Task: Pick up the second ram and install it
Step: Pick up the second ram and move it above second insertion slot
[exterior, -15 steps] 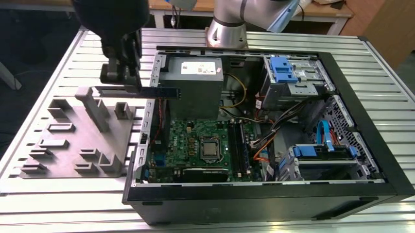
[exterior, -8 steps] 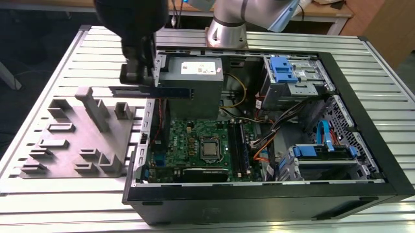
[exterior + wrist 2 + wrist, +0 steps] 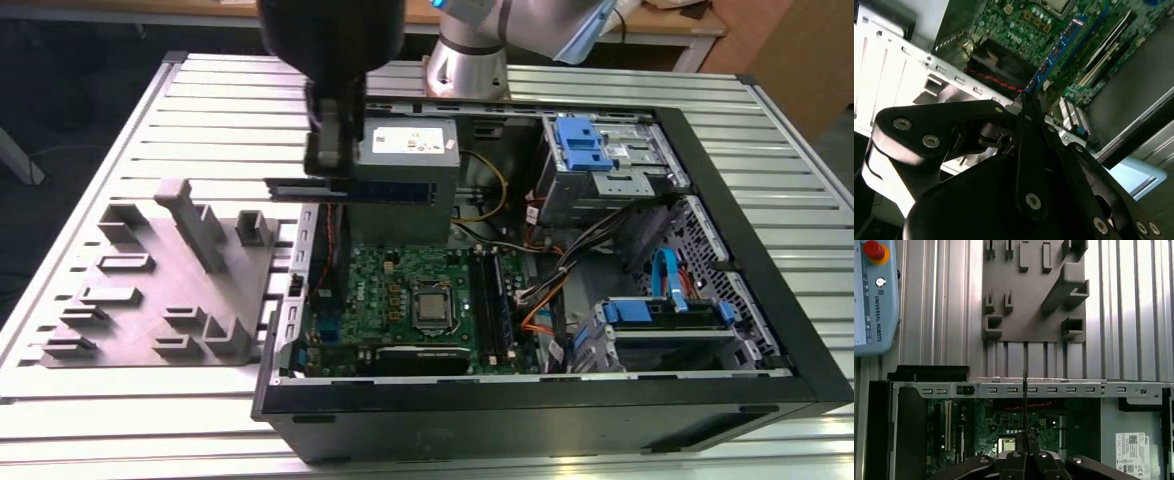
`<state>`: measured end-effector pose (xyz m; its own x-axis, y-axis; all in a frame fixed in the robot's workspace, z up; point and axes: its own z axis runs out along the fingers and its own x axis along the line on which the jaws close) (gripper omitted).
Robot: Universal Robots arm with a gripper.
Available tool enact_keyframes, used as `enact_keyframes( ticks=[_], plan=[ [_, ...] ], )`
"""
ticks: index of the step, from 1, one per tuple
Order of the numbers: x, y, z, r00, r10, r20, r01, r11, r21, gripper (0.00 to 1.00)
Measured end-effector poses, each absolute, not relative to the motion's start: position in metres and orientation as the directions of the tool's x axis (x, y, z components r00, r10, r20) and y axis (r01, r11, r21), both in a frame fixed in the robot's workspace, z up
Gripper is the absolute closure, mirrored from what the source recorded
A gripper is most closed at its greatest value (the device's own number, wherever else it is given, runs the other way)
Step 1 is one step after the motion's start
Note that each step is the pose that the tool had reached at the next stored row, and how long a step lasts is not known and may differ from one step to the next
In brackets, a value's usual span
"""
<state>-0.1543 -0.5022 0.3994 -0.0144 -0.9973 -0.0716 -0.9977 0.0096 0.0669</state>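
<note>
The second ram (image 3: 367,190), a long thin dark blue-green stick, hangs level above the open computer case (image 3: 721,300), in front of the grey power-supply box (image 3: 411,150). My gripper (image 3: 324,185) is shut on about the middle of the stick. The stick is over the left rim of the case, above the green motherboard (image 3: 400,290) and left of the black slot rails (image 3: 487,300). In the second wrist view the ram (image 3: 1054,52) juts out from between the fingertips (image 3: 1026,102). In the first wrist view the ram (image 3: 1024,400) shows edge-on as a thin line.
A grey parts holder (image 3: 160,290) with upright posts lies on the slatted table at the exterior view's left. Drive cages with blue clips (image 3: 587,145) and cables fill the case's right side. A control pendant (image 3: 874,295) lies on the table left of the holder in the first wrist view.
</note>
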Motion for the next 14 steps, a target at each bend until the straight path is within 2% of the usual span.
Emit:
enact_keyframes(
  ticks=[14],
  plan=[
    [-0.098, -0.502, 0.399, -0.014, -0.997, -0.072, -0.998, 0.01, 0.068, 0.92]
  ],
)
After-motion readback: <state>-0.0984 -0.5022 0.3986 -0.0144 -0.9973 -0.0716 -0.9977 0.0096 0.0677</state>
